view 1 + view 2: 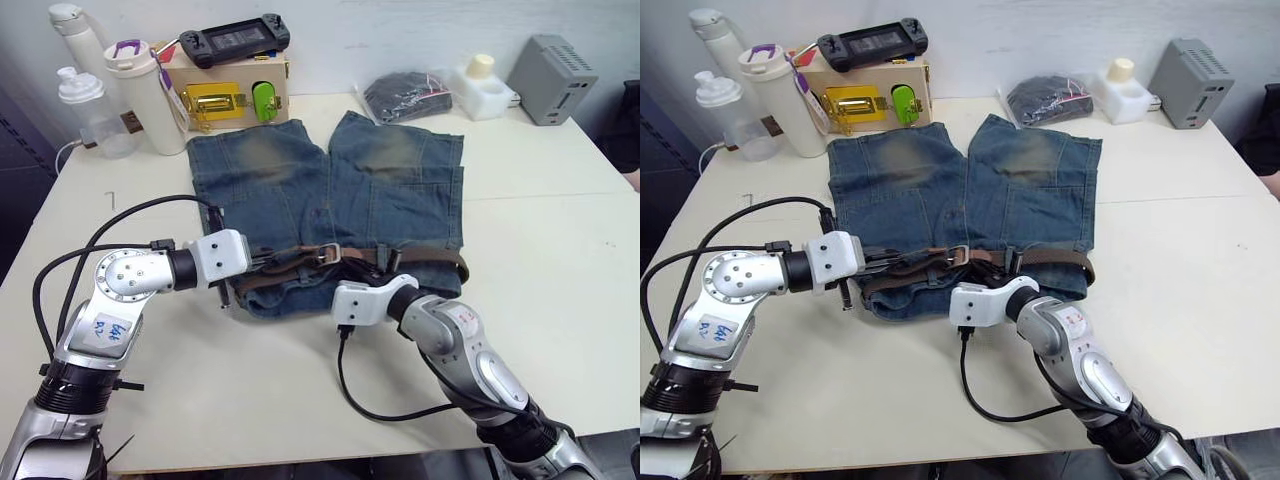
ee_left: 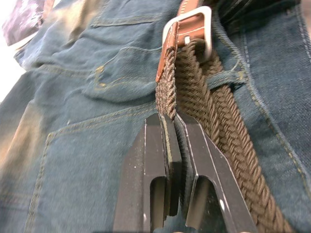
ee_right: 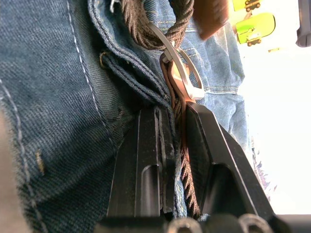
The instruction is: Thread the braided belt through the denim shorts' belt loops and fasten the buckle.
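The denim shorts (image 1: 300, 180) lie flat on the table, waistband toward me. The braided belt (image 1: 420, 262) runs along the waistband, and its buckle (image 1: 329, 253) sits near the middle. My left gripper (image 1: 265, 262) comes in from the left and is shut on the woven strap (image 2: 194, 82) just short of the buckle (image 2: 192, 24). A belt loop (image 2: 228, 77) crosses the strap beside it. My right gripper (image 1: 350, 272) reaches up from the near edge. It is shut on the brown strap (image 3: 181, 145) right below the metal frame (image 3: 182, 77), with a fold of denim against one finger.
Along the far edge stand three bottles (image 1: 145, 95), a wooden box with a yellow latch (image 1: 215, 102), a black game controller (image 1: 235, 42), a black bag (image 1: 405, 95), a white container (image 1: 482, 88) and a grey box (image 1: 550, 80). Black cables loop beside both arms.
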`<action>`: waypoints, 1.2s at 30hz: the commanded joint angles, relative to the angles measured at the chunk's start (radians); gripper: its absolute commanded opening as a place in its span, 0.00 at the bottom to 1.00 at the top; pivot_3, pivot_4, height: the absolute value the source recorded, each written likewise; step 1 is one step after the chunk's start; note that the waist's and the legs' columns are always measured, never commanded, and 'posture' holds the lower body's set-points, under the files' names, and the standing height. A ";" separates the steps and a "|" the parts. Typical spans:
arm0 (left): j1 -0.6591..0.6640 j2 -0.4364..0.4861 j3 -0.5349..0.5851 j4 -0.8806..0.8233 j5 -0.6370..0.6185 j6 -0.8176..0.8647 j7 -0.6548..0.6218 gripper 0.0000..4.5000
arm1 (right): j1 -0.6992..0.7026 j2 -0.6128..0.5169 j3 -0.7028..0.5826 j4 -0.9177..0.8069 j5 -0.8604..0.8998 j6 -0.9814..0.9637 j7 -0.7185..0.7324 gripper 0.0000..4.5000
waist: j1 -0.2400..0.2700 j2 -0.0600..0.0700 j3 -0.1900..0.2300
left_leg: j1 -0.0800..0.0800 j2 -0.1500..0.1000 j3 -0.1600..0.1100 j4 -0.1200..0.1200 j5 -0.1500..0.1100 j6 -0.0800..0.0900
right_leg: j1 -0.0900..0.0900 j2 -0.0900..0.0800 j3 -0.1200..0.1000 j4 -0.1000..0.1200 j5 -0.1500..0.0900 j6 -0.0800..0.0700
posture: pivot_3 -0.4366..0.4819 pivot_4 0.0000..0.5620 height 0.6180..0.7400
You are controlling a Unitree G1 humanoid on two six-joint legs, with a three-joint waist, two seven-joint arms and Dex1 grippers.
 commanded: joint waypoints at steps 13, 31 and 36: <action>-0.010 0.001 0.003 -0.007 -0.002 -0.013 -0.006 0.00 | 0.059 -0.006 -0.081 -0.015 -0.003 0.036 -0.004 0.69 | -0.005 -0.001 0.000 | 0.000 -0.002 -0.001 0.002 0.000 0.000 | 0.000 -0.002 0.000 0.002 0.000 0.000 | 0.48 0.27 0.22; -0.013 0.002 0.001 0.001 0.001 -0.017 -0.008 0.00 | 0.028 0.036 -0.065 -0.035 -0.019 -0.012 -0.015 0.02 | -0.008 -0.001 -0.001 | 0.000 -0.002 -0.001 0.004 -0.001 0.001 | 0.000 -0.002 -0.001 0.004 0.000 0.000 | 0.48 0.27 0.22; -0.019 0.005 -0.003 0.009 0.005 -0.027 -0.016 0.00 | -0.006 0.017 -0.072 -0.017 -0.038 -0.066 -0.042 0.02 | -0.009 -0.001 -0.001 | 0.000 -0.002 -0.001 0.005 -0.001 0.001 | -0.001 -0.002 -0.001 0.005 0.000 0.000 | 0.48 0.27 0.22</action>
